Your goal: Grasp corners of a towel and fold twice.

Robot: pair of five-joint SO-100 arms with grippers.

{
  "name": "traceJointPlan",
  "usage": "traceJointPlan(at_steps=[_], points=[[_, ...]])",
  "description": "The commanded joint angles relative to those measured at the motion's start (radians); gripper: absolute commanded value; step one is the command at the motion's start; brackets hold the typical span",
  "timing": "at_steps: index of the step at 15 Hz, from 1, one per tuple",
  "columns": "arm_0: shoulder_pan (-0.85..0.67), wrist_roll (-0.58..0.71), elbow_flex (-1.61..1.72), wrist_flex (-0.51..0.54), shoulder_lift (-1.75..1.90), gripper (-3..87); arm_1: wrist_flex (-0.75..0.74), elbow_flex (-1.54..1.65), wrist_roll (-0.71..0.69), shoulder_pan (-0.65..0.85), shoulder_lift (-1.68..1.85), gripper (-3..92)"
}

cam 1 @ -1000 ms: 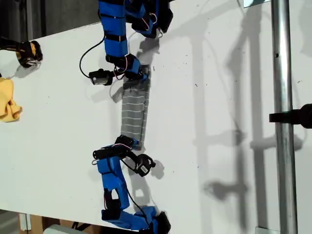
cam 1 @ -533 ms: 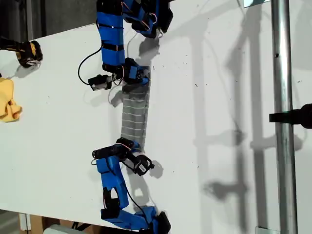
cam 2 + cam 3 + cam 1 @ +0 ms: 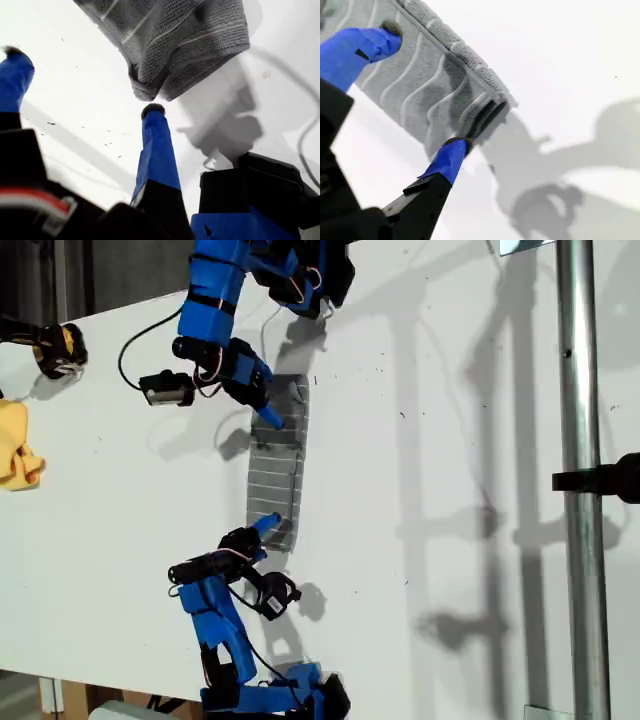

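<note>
The towel (image 3: pixel 276 462) lies flat near the middle of the table (image 3: pixel 450 440) as a narrow strip. Its long axis runs between the two arms, which enter from the table's upper and lower edges in the exterior view. Stacked plies show at the strip's end in the second wrist view, so the folding is judged largely or wholly done. Whether both folds are complete cannot be told. What seems left is to clear the arms.

My first gripper (image 3: pixel 84 81) is spread and holds nothing; the towel's rumpled end lies just beyond one of its fingertips (image 3: pixel 152 109), apart from it. My second gripper (image 3: pixel 424 87) is likewise spread and empty, one of its fingers (image 3: pixel 367 42) above the striped face and the other at the layered corner, where contact cannot be told.
</note>
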Motion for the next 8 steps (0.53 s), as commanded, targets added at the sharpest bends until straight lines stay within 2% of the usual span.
traceJointPlan(at_steps=[1,4,8], points=[[-0.011,0.011,0.046,0.009,0.216,37.4,0.020,-0.015,0.012,0.048,0.181,43.4],[0.008,-0.009,0.236,-0.023,0.480,38.6,0.032,0.071,0.087,0.064,0.410,43.1],[0.044,-0.126,0.761,-0.169,1.000,34.7,0.080,0.239,0.314,-0.031,0.663,42.4]])
